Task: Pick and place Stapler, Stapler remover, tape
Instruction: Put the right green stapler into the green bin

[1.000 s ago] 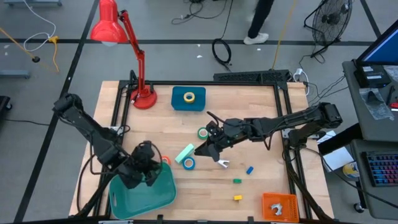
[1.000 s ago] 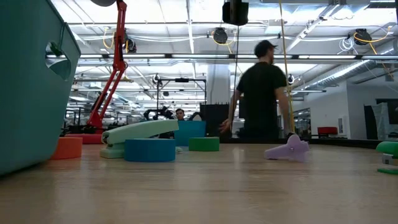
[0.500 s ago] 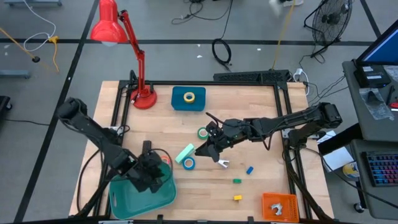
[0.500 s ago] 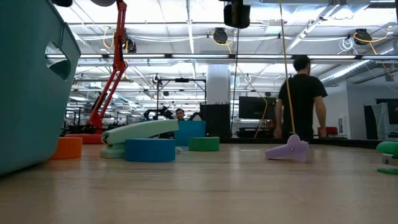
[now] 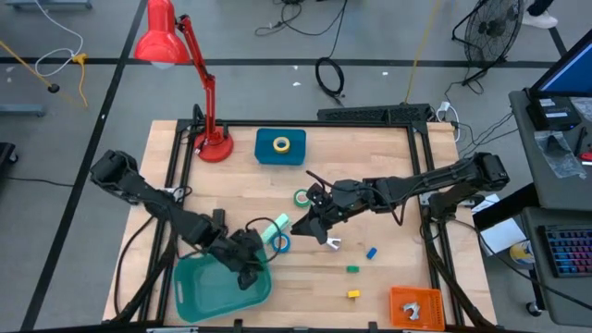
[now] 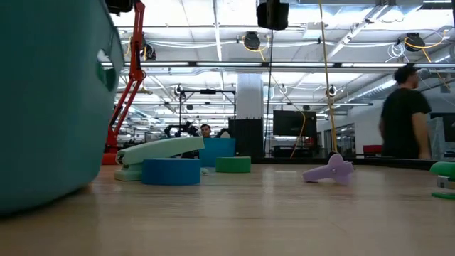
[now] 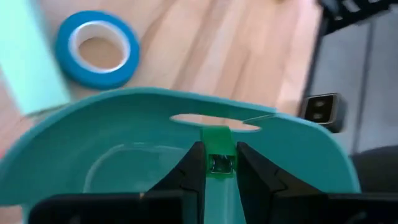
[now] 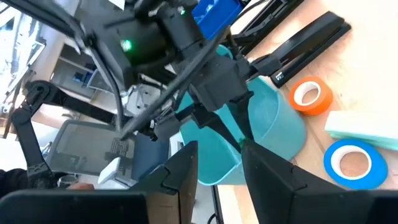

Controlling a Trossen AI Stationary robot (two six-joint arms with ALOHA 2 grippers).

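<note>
My left gripper (image 5: 250,270) is shut on a small green thing inside a teal bin (image 5: 217,291) at the table's near left. My right gripper (image 5: 301,225) hangs open above the table's middle with nothing between its fingers (image 8: 180,180). Just to its right the purple staple remover (image 5: 331,243) lies flat. Blue tape (image 5: 280,242) lies beside the mint-green stapler (image 5: 275,227), green tape (image 5: 302,197) lies farther back, and orange tape (image 8: 311,94) lies next to the bin. Yellow tape (image 5: 281,144) rests on a blue box. The stapler is in view. My left gripper pinches the small green thing between its two fingers, right beside the handle slot (image 7: 214,121). The fingers slant down onto it from the table's left. Whether the bin's bottom is clear of the table I cannot tell.
A red desk lamp (image 5: 208,139) stands at the far left. Small coloured cubes (image 5: 352,269) and an orange tray (image 5: 414,305) lie at the near right. A person (image 6: 405,114) walks in the room beyond the table.
My left gripper has gone toward the table's right edge and slightly down, rolling as it went. The bin has come along with it, turning and shifting to the right, nearer the blue tape. The person in the background has walked off to the right.
</note>
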